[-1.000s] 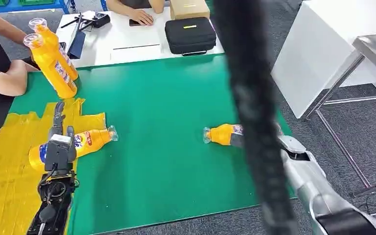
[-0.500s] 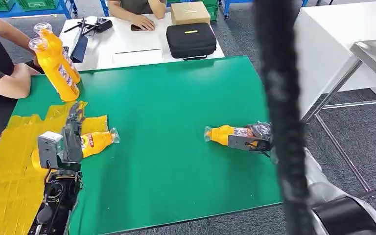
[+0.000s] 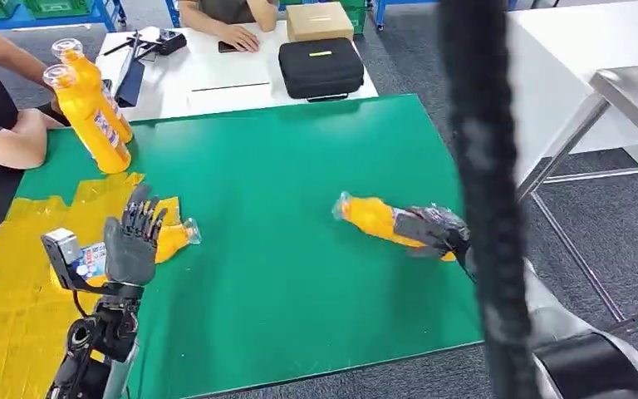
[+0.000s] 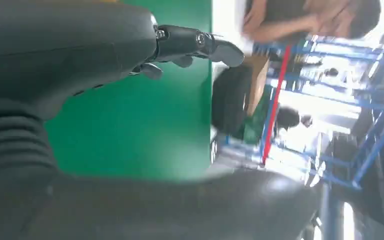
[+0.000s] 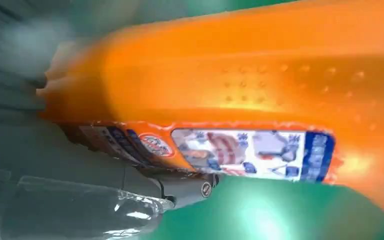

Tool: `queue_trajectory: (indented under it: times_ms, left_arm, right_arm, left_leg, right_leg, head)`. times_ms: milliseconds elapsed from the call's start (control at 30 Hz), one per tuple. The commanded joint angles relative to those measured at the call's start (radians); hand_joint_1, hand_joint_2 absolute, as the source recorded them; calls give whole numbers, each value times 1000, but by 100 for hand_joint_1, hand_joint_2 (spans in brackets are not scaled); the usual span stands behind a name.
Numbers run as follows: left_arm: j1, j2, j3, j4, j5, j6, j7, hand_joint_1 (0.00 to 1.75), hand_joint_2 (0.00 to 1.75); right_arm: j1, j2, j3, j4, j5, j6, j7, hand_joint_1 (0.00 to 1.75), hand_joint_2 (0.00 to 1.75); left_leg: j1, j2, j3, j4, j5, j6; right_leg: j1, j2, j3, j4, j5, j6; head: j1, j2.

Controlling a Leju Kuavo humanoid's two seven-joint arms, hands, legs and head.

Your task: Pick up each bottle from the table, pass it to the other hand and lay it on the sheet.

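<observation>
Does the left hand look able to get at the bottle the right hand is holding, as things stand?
Probably yes. The left hand is raised and holds nothing, and bare green mat lies between it and the bottle in the right hand.

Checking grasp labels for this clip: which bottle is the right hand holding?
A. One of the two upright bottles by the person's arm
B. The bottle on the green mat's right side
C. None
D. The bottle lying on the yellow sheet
B: the right hand is wrapped around the orange bottle on the right of the green mat, its label showing in the wrist view.
</observation>
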Motion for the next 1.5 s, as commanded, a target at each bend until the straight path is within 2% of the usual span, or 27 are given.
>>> queue_trajectory:
  times_ms: [33, 67, 100, 167, 267, 300, 533, 567, 700, 800, 1000, 1033, 1067, 1100, 1200, 1367, 1500]
  left_arm:
    - [17, -86, -2, 62, -4, 30, -14, 0, 175]
    - [13, -97, -5, 53, -12, 39, -13, 0, 175]
    - [7, -100, -11, 49, -16, 40, -10, 0, 175]
    - [0, -103, -15, 44, -19, 45, -8, 0, 175]
    - [-1, -100, -15, 45, -21, 47, -3, 0, 175]
    - [0, -99, -14, 45, -20, 46, -3, 0, 175]
    - [0, -99, -15, 46, -20, 43, -4, 0, 175]
    - [-5, -101, -19, 48, -20, 33, -6, 0, 175]
    - [-33, -123, -36, 56, -27, 38, -10, 0, 175]
    - [-31, -122, -54, 10, -17, 22, 1, 0, 175]
    - [-25, -120, -78, -31, 0, 13, 22, 0, 175]
    - [-31, -120, -82, -27, 2, 13, 25, 0, 175]
    - [-37, -122, -85, -21, 2, 15, 23, 0, 175]
    - [-44, -124, -87, -13, 2, 17, 23, 0, 175]
    - [-74, -133, -98, 17, 0, 28, 21, 0, 175]
    - [-85, -149, -114, 22, -18, 61, 5, 0, 175]
    - [-91, -150, -117, 35, -30, 87, -5, 0, 175]
  right_arm:
    - [94, 294, -55, -355, -144, -40, 45, 175, 175]
    - [33, 337, -16, -274, -151, -76, 45, 175, 175]
    - [-13, 366, 1, -211, -164, -105, 41, 175, 175]
    - [-58, 387, 23, -152, -179, -127, 40, 175, 175]
    - [-69, 377, 34, -121, -199, -140, 22, 175, 175]
    - [-67, 371, 33, -122, -201, -140, 17, 175, 175]
    - [-66, 369, 36, -122, -201, -139, 13, 175, 175]
    - [-86, 391, 45, -93, -200, -141, 12, 175, 175]
    - [-172, 519, 97, 76, -135, -249, 56, 175, 175]
    - [-198, 584, 129, 156, -100, -287, 93, 175, 175]
    - [-198, 598, 182, 201, -124, -284, 132, 175, 175]
    - [-199, 598, 203, 195, -141, -281, 143, 175, 175]
    - [-198, 598, 228, 184, -159, -276, 150, 175, 175]
    - [-200, 598, 253, 176, -176, -275, 164, 175, 175]
    - [-220, 598, 436, 127, -315, -308, 236, 175, 175]
    - [-223, 598, 631, 91, -462, -342, 297, 175, 175]
    - [-231, 598, 709, 93, -523, -348, 302, 175, 175]
  left_leg:
    - [0, 10, -4, 0, 0, -3]
    - [1, 14, -7, 1, -1, -7]
    - [0, 12, -11, 1, 1, -4]
    - [1, 12, -18, 2, 4, -5]
    - [2, 7, -22, 1, 7, -5]
    - [3, 9, -20, 3, 4, -8]
    - [2, 3, -27, 1, 7, -6]
    - [3, 4, -24, 3, 4, -8]
    - [1, 4, -30, 2, 7, -6]
    - [1, 7, -30, 1, 7, -6]
    - [3, 4, -29, 1, 7, -6]
    - [3, 4, -30, 1, 8, -5]
    - [4, 5, -26, 4, 4, -8]
    - [4, 4, -30, 1, 7, -6]
    - [3, 4, -31, 2, 7, -6]
    - [3, 3, -30, 2, 7, -7]
    - [2, 2, -31, 1, 8, -6]
  right_leg:
    - [0, 8, -7, 1, 2, -1]
    - [1, 10, -11, 2, 2, -2]
    - [0, 9, -16, 3, 2, -2]
    - [0, 8, -22, 5, 4, -4]
    - [0, 4, -26, 5, 4, -2]
    - [1, 4, -24, 7, 2, -3]
    - [1, 1, -29, 5, 3, -2]
    - [2, 1, -25, 6, 1, -2]
    - [0, 3, -33, 6, 4, -2]
    - [1, 4, -34, 6, 4, -2]
    - [2, 1, -32, 6, 3, -2]
    - [2, 1, -33, 5, 4, -2]
    - [3, 0, -29, 7, 0, -2]
    - [2, 1, -33, 5, 3, -2]
    - [1, 1, -34, 7, 3, -2]
    - [2, -1, -33, 6, 3, -2]
    - [1, 0, -34, 5, 3, -2]
  head:
    - [-1, 0]
    - [-1, 0]
    - [-1, 0]
    - [0, 0]
    - [-1, 0]
    - [-1, 0]
    - [0, 0]
    - [0, 0]
    - [0, 0]
    - [0, 0]
    - [-1, 0]
    - [0, 0]
    - [0, 0]
    - [-1, 0]
    - [0, 0]
    - [0, 0]
    - [0, 0]
